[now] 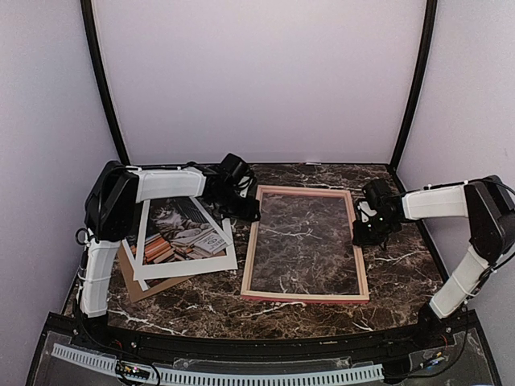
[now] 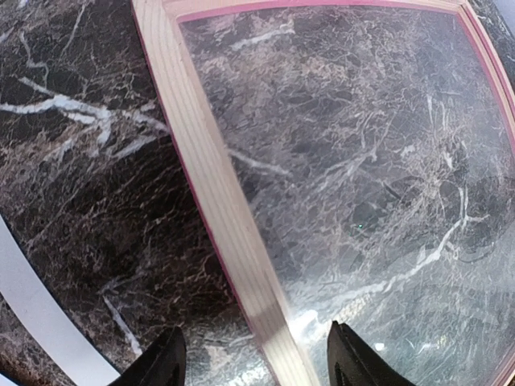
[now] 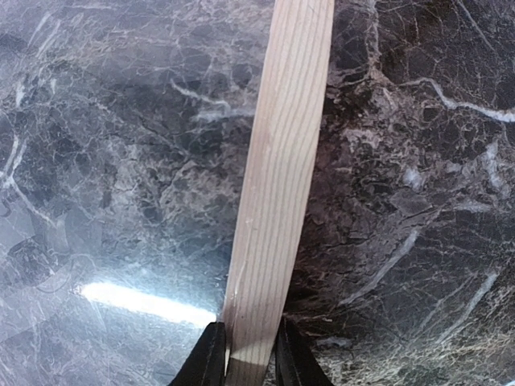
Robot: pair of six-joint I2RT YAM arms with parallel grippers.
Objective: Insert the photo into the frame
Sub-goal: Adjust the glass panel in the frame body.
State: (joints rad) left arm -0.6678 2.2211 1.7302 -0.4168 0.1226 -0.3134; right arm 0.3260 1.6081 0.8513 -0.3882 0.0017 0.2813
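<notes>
The frame [image 1: 250,245] lies flat in the middle of the marble table, pale wood upward with a pink edge, and a shiny pane inside it reflects light. The photo [image 1: 181,235] of a cat and books lies to its left under a white mat [image 1: 189,264]. My left gripper [image 1: 245,211] hovers open over the frame's left rail [image 2: 209,169], one finger on each side of it, touching nothing [image 2: 256,346]. My right gripper [image 1: 362,233] is shut on the frame's right rail [image 3: 282,161], fingers pinching both sides of the wood [image 3: 251,338].
A brown backing board [image 1: 149,285] pokes out from under the mat at the near left. The mat's white edge [image 2: 32,310] shows in the left wrist view. Pale walls with black posts [image 1: 103,80] close the table at the back and sides.
</notes>
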